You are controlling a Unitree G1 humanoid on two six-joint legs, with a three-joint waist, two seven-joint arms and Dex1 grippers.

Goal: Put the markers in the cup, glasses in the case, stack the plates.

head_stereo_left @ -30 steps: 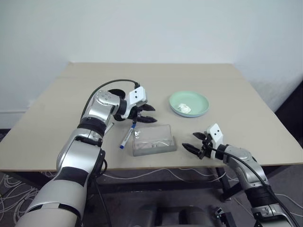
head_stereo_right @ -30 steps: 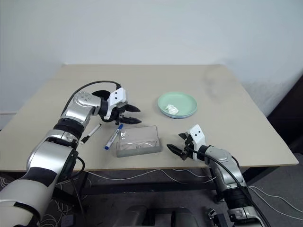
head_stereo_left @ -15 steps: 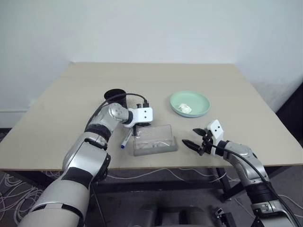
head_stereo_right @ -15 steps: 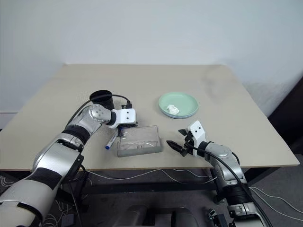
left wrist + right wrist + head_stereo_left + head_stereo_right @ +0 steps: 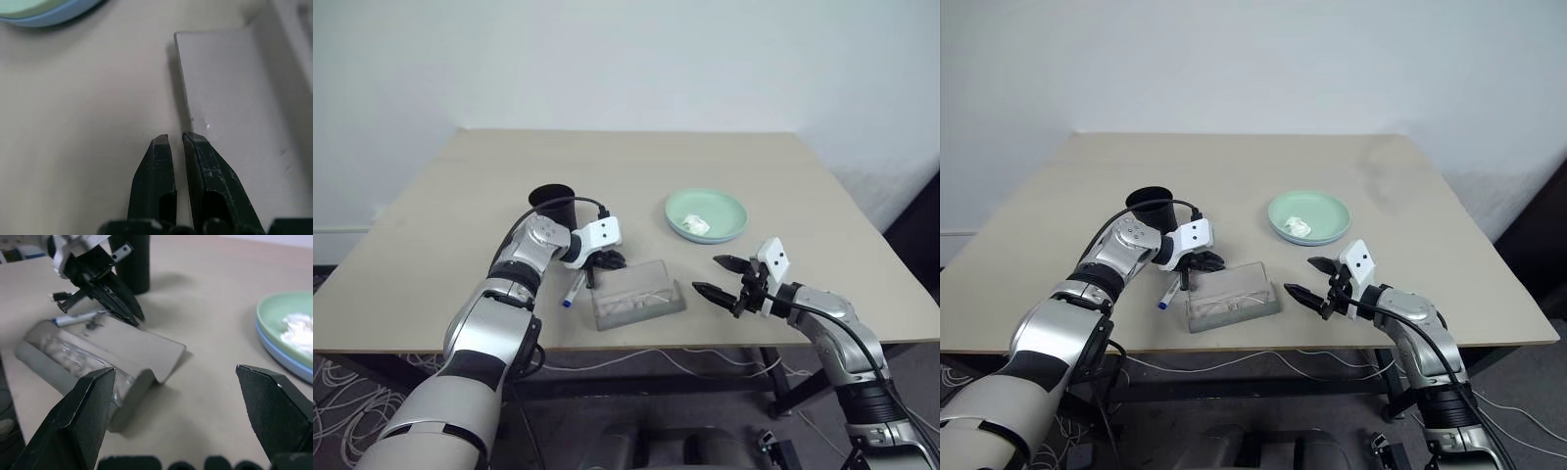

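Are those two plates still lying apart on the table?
No, the mint green plate sits stacked on the light blue plate, with a white paper wad in it.

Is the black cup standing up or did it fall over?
Standing up. The cup sits on the table with its round open mouth facing upward, just behind the left gripper.

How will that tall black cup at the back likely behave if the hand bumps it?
The cup stands upright, tall and narrow, so a knock near its rim would probably tip it. It looks like thin plastic, likely light and easy to slide. Round-sided, it may roll once down, possibly towards the marker.
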